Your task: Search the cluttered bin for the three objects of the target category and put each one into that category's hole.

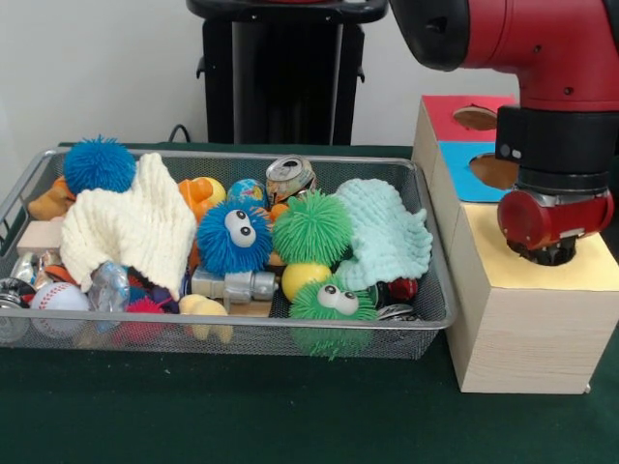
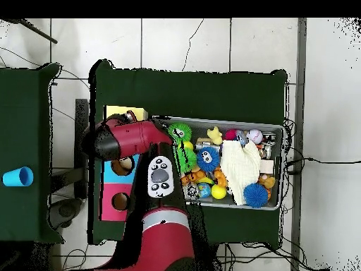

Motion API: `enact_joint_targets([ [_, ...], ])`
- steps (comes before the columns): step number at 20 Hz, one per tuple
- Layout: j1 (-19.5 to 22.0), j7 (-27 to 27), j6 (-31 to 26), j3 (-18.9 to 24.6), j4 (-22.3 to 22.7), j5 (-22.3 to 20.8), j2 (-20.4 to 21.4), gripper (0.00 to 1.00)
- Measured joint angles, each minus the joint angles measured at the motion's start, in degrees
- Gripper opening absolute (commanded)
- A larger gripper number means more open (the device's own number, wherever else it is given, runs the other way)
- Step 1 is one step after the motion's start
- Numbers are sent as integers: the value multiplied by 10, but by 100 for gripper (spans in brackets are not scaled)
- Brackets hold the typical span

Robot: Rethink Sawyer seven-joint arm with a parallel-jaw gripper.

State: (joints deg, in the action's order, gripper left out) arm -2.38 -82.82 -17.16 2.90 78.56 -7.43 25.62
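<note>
So the gripper was parked right over the yellow-faced box, low enough that it covered the hole itself, and I honestly couldn't tell whether it was spread or closed, or carrying anything. The cluttered bin sat just beside the boxes, off to the picture's left of the gripper in the front view, with its long axis running left-right. The only likely wrapper I could spot was a see-through crinkly thing in the bin's left part, near the front edge, so well away from the gripper. It was tucked under the edge of the cream cloth, next to the baseball. Tight spot, I'd guess, since thin plastic on wire mesh gives little to pinch. The other two wrappers I couldn't find, probably buried. The green table cover was bare in front.
</note>
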Motion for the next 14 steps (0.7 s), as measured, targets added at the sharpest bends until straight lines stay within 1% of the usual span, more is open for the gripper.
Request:
enact_joint_targets([
  [3,9,0,-21,9,20,1,26,0],
  [6,14,0,-73,14,40,5,71,0],
  [9,13,0,-105,14,44,7,96,0],
  [11,14,0,-133,15,47,10,120,0],
  [14,14,0,-153,17,49,14,146,0],
])
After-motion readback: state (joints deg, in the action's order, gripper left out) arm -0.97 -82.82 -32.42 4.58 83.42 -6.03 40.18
